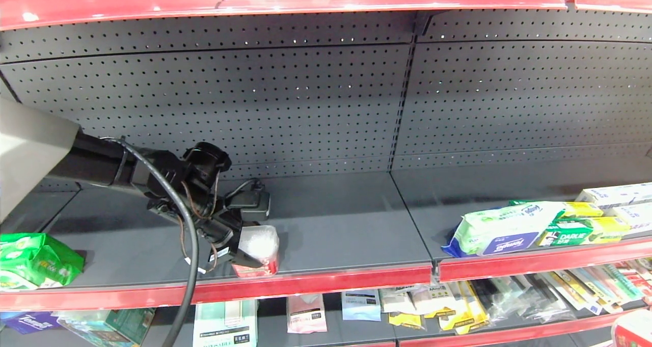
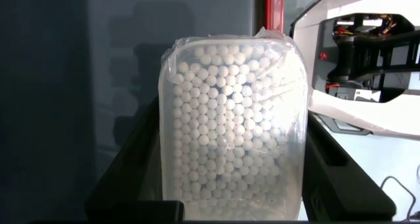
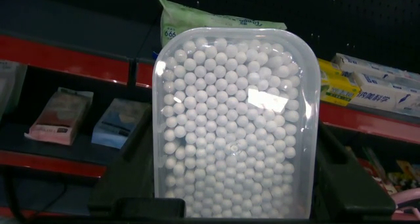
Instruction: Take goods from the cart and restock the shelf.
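**Two light, slick swab boxes, one in each gripper**

Your left gripper (image 1: 250,247) has its fingers clamped on a clear, round-cornered plastic box packed with white-tipped cotton swabs (image 1: 259,250). That box is down at the front of the grey metal shelf (image 1: 331,235), just behind the red lip, in the open stretch between the green packets (image 1: 35,265) and the pale green wipes pack (image 1: 509,227). Whether its base is flat on the board, you cannot tell from the head view.

The left wrist view shows the black fingers (image 2: 134,158) bearing on the box's two long sides, across its short width. That is the right place to hold it.

Your right gripper (image 3: 233,178) is closed the same way on a second swab box (image 3: 236,119), held out in front of the shelving with the lower shelves behind it.

Now the handling. Expect almost no weight, since it is thin plastic filled with cotton tips. The walls look glossy and smooth, so they will probably slip under a loose pinch. They will also likely bow inward if you squeeze hard.

- Keep the grip moderate and on the side walls.
- Stay off the shiny top face, which looks like the softest part.

The box stands tall on a small footprint, so it should tip easily. Make sure it sits squarely before you let go, and open the fingers evenly so neither one drags it over.
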Robot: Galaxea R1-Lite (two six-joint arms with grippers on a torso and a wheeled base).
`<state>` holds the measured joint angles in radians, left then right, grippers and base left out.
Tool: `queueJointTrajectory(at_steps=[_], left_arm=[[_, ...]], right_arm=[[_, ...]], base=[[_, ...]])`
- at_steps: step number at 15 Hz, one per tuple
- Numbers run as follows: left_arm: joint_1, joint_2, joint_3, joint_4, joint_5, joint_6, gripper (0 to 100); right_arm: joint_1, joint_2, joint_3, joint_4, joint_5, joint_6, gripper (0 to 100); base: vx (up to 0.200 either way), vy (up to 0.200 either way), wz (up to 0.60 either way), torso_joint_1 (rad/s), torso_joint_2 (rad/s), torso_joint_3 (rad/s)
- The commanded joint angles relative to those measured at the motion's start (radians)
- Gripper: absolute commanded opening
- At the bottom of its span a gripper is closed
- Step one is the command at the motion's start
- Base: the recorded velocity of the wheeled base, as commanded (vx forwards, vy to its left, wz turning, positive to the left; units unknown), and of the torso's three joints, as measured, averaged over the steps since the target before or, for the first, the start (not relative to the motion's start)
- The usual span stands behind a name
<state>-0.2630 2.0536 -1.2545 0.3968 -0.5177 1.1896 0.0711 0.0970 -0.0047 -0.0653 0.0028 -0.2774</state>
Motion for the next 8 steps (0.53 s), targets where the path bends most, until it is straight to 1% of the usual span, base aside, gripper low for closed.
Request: queueJointTrajectory(at_steps=[1,8], left_arm=[[-0.001,-0.001,0.017,-0.003,-0.001,0.002,0],[-0.001,-0.001,0.015,-0.006,0.005,0.001,0]], right_arm=[[0.001,0.000,0.000,-0.001,0.000,0.000,0],[0.001,0.000,0.000,-0.001,0.000,0.000,0]], base=[[0.000,0.000,0.00,0.000,0.00,0.000],[0.000,0.000,0.00,0.000,0.00,0.000]])
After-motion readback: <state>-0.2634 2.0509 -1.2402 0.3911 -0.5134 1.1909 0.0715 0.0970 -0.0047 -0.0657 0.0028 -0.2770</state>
